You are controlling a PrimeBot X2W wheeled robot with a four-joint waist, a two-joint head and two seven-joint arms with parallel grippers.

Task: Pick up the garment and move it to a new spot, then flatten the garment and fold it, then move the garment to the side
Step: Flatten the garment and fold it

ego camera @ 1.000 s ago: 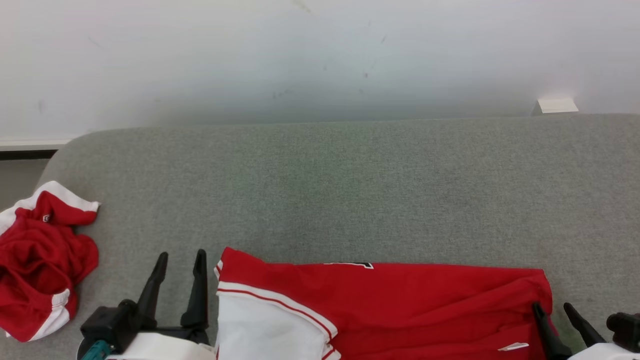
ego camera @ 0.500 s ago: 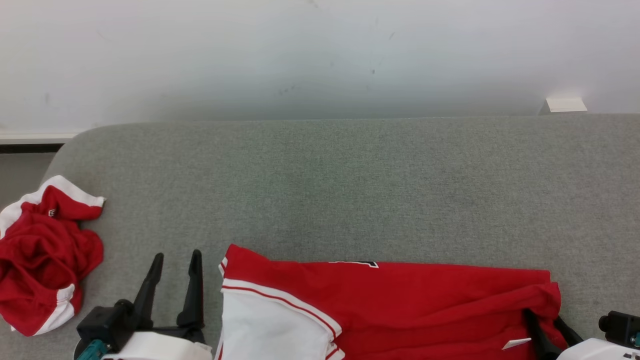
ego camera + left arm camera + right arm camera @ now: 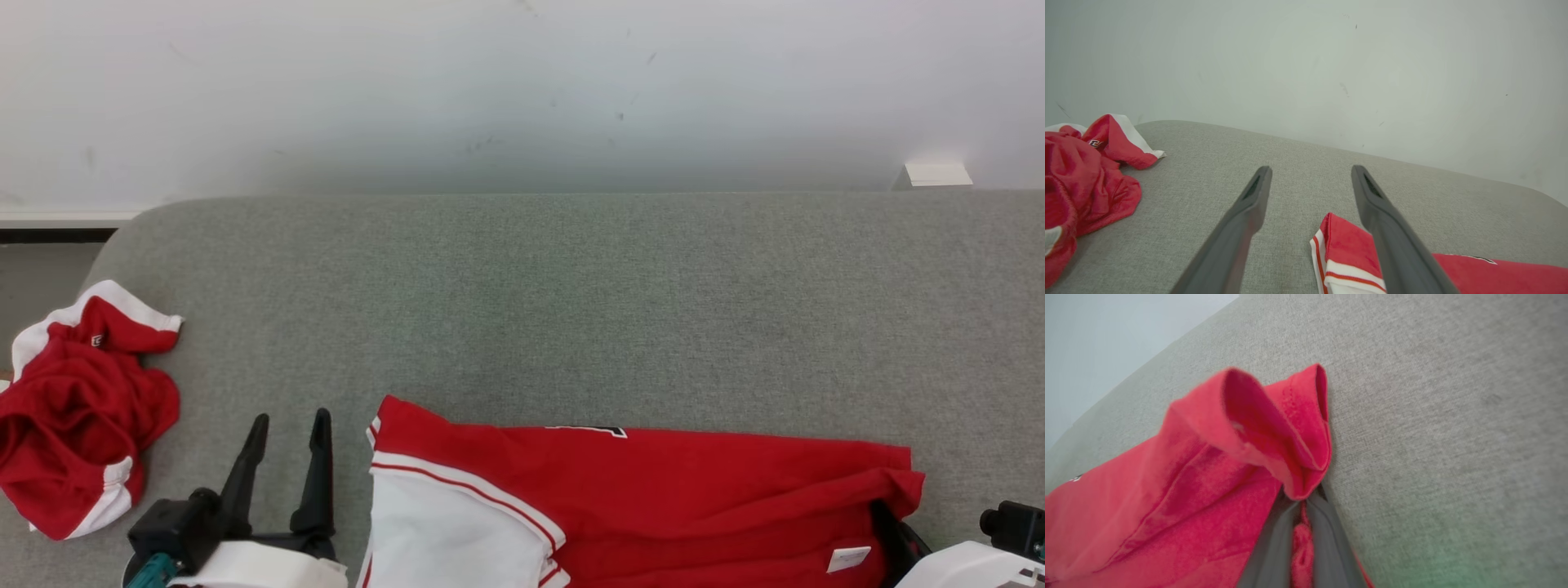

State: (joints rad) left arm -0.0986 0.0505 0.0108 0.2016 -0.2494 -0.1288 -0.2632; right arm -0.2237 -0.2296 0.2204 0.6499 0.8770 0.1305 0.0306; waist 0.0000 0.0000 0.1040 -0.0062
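Right jaws are clamped on the garment [image 3: 653, 490] at its right end, bottom right of the head frame. In the right wrist frame you can see the right fingers [image 3: 1271, 551] pinching a roll of red cloth between them. The hem is folded over and bunched just above the tips. The garment's [image 3: 1188, 490] body trails off to the lower left of that frame.

Left jaws are wide open with nothing in them. The left fingers [image 3: 245, 465] sit at lower left of the head frame over the bare grey surface [image 3: 571, 302], just beside the garment's left end. In the left wrist frame one of the left fingers [image 3: 1388, 237] overlaps the striped sleeve corner of the garment [image 3: 1345, 245]. You can't tell from that whether they touch.

The garment lies along the bottom edge of the head frame, centre to right, and runs out of frame below. It is mostly flat, red, with a white panel and red stripes at its left end. A white tag [image 3: 849, 559] shows near the right end.

A second garment [image 3: 73, 408], red and white and crumpled, sits at the left edge of the frame by the surface's rounded corner. It lies apart from the left jaws.
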